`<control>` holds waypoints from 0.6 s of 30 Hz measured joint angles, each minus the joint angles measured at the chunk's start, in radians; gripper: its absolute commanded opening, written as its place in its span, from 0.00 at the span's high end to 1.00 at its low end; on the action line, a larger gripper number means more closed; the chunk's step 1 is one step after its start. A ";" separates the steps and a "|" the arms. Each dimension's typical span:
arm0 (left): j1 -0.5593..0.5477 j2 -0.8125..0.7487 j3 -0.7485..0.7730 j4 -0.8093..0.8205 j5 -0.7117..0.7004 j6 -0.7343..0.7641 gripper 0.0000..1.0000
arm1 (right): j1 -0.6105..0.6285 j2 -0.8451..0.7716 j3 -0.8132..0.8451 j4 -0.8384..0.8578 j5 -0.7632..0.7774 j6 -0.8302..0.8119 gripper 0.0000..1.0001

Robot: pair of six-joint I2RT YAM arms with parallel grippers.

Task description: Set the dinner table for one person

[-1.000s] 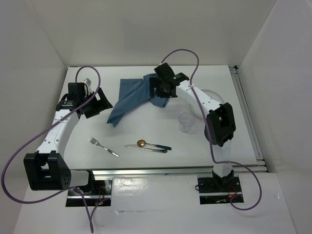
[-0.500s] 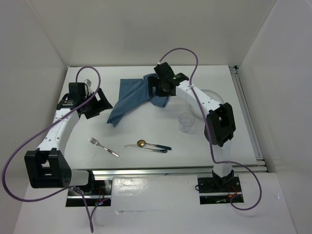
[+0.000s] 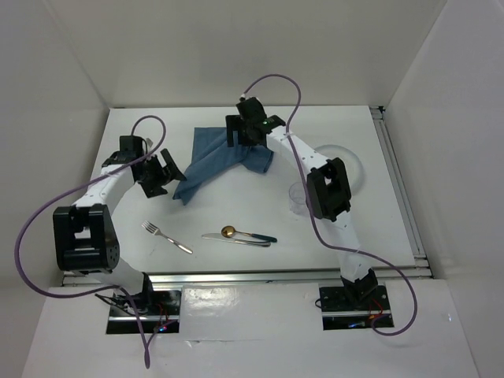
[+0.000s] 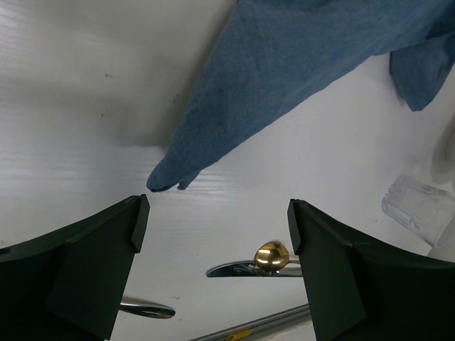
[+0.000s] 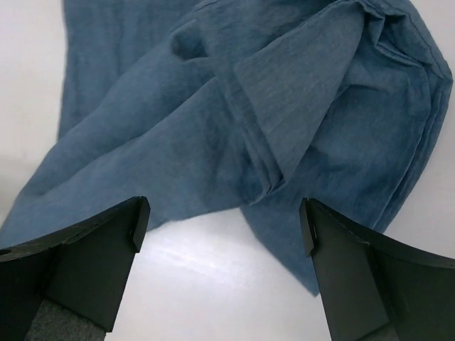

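Note:
The white dinner table (image 3: 142,130) holds a crumpled blue cloth placemat (image 3: 213,157), also in the left wrist view (image 4: 284,78) and the right wrist view (image 5: 234,121). My left gripper (image 3: 169,175) is open and empty, just left of the cloth's near corner (image 4: 163,181). My right gripper (image 3: 240,138) is open and empty, hovering over the cloth's bunched far end. A fork (image 3: 166,237), a knife (image 3: 235,240) and a gold spoon with a teal handle (image 3: 230,231) lie near the front edge. The spoon bowl (image 4: 271,254) shows between my left fingers (image 4: 92,263).
A clear glass (image 3: 300,197) stands right of centre and also shows in the left wrist view (image 4: 419,209). A pale plate (image 3: 350,161) lies beyond it at the right. A metal rail (image 3: 276,272) runs along the front edge, another along the right edge (image 3: 398,181). White walls enclose three sides.
My right arm has swung left and back, its gripper now over the cloth's top. My left gripper has moved down beside the cloth's near corner. The cloth looks unchanged at its right end.

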 measured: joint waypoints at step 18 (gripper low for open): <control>-0.020 0.122 -0.022 0.091 0.011 0.016 0.14 | -0.024 0.193 0.177 0.116 0.125 -0.013 0.38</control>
